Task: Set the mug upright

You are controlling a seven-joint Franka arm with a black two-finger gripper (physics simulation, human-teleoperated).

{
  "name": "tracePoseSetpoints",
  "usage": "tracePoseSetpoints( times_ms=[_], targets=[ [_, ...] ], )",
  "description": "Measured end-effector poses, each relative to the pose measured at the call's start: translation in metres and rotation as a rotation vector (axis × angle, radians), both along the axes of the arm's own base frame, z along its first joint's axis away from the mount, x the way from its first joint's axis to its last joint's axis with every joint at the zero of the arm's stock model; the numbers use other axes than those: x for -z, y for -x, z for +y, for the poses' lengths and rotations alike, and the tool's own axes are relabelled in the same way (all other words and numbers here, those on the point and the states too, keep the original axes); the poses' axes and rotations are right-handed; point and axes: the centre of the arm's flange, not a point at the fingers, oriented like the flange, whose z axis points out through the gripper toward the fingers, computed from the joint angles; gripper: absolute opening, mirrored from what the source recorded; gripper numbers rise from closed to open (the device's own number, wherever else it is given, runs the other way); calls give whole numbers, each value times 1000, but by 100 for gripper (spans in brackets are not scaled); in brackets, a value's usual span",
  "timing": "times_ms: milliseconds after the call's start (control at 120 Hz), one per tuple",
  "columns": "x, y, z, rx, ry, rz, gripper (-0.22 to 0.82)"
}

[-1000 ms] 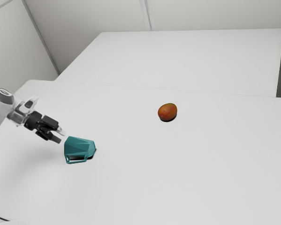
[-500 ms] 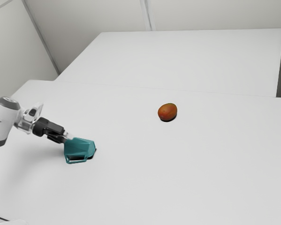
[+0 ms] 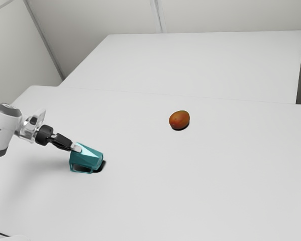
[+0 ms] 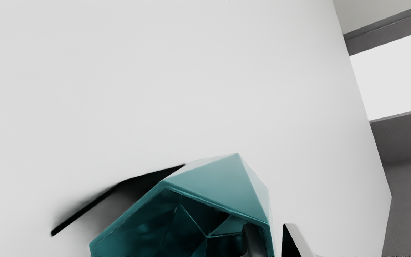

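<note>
The hand (image 3: 77, 148) is clamped on the wall of the teal mug (image 3: 90, 159), one finger (image 4: 251, 241) inside its mouth and the other finger (image 4: 300, 240) outside. The mug lies on its side at a slant over the white surface (image 3: 190, 186), toward the exterior view's left. Its mouth faces the hand, its base points to the exterior view's right, and its handle (image 3: 82, 172) is on the side nearer that camera. A dark shadow (image 4: 134, 187) falls on the surface beside it. Since the previous exterior picture, the mug has tilted a little and the fingers have drawn together. An orange-red fruit (image 3: 179, 120) rests well apart from the mug, farther toward the exterior view's right.
</note>
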Motion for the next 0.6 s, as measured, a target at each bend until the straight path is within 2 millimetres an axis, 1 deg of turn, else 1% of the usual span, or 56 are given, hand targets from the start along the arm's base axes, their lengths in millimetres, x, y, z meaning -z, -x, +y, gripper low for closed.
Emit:
tracePoseSetpoints(
  times_ms=[100, 250, 333, 400, 517, 600],
  targets=[
    [-3, -1, -1, 10, -3, -15, -13],
    [-8, -1, -3, 23, -6, -33, -16],
    [-14, -4, -8, 40, -18, -50, -17],
    [-26, -10, -18, 67, -45, -75, -17],
    [-55, -23, -46, 132, -129, -136, -18],
    [-65, -30, -67, 177, -197, -164, -18]
  ],
)
